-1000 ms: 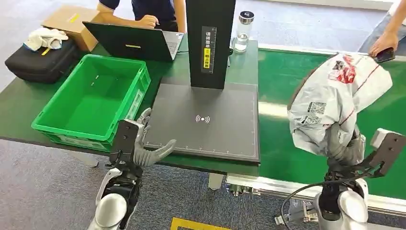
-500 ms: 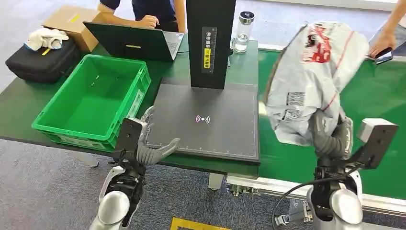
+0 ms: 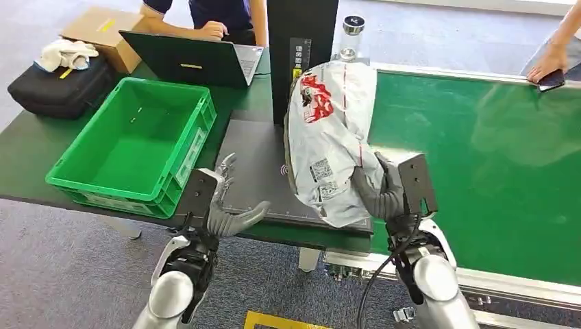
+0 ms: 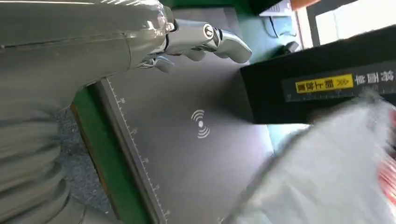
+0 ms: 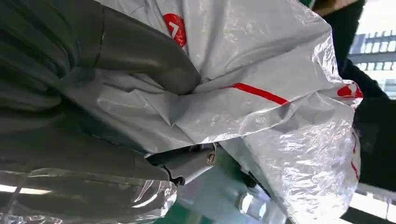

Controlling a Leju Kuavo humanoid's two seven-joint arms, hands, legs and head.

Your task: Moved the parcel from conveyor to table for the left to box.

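Over the near right part of the dark pad, the right hand [image 3: 379,190] grips the parcel [image 3: 331,130] at its near, lower end. In the right wrist view the thumb [image 5: 140,58] presses into the plastic film from one side while the fingers [image 5: 187,163] close on it from the other, so a gathered fold of the bag is clamped between them. The film creases sharply around the thumb and the rest of the bag hangs in loose wrinkles.

The parcel is a grey-white plastic mailing bag with red printing and shipping labels. It stands roughly on end above the pad [image 3: 264,171], its far end rising in front of the black upright column [image 3: 301,41]. Whether its lower end touches the pad cannot be told.

Handling judgement: the bag is soft and shapeless, and its contents appear light and yielding, since the hand carries it by one end. The film looks glossy and is likely slippery. Take hold by bunching a fold, not by squeezing a flat face. A fold near the middle of the bag would limit swinging.

Left of the pad, the left hand [image 3: 223,205] waits at the near table edge, fingers spread and holding nothing. Farther left sits the green crate [image 3: 175,181], open and unfilled. Right of the pad runs the green conveyor [image 3: 479,151].
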